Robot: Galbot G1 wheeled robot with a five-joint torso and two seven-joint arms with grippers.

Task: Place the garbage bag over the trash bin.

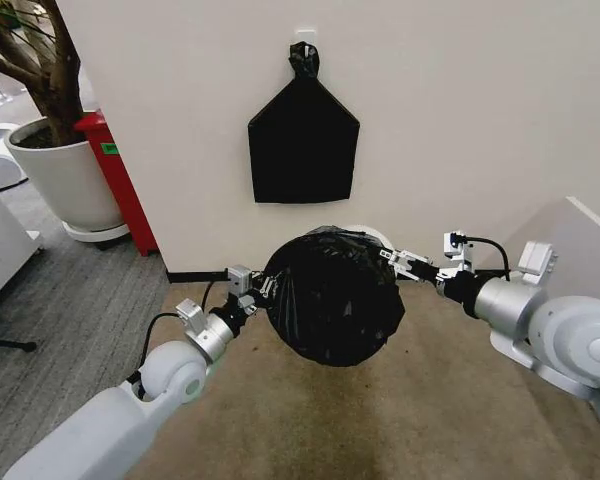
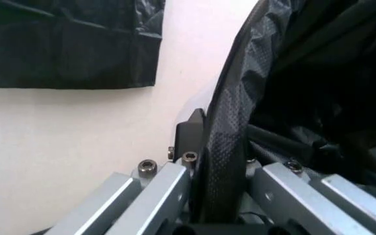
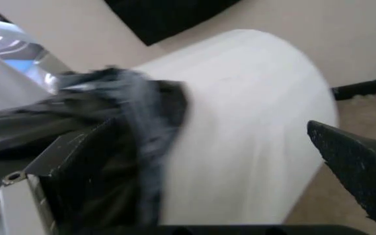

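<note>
The glossy black garbage bag (image 1: 330, 298) is draped over the trash bin (image 1: 376, 237), whose cream-white rim peeks out at the back right. My left gripper (image 1: 264, 286) is at the bag's left side, shut on a fold of the bag (image 2: 226, 122). My right gripper (image 1: 396, 260) is at the bag's upper right edge. In the right wrist view it (image 3: 211, 129) stands open, with the bin's white wall (image 3: 253, 122) beyond it and a bunch of the bag (image 3: 119, 122) lying over one finger (image 3: 64, 161). The other finger (image 3: 358, 166) is bare.
A flat black house-shaped bundle (image 1: 303, 140) hangs on the white wall behind the bin. A large white plant pot (image 1: 65, 178) and a red cabinet (image 1: 122, 185) stand at the far left. A white unit (image 1: 580, 250) is at the right. Brown carpet lies in front.
</note>
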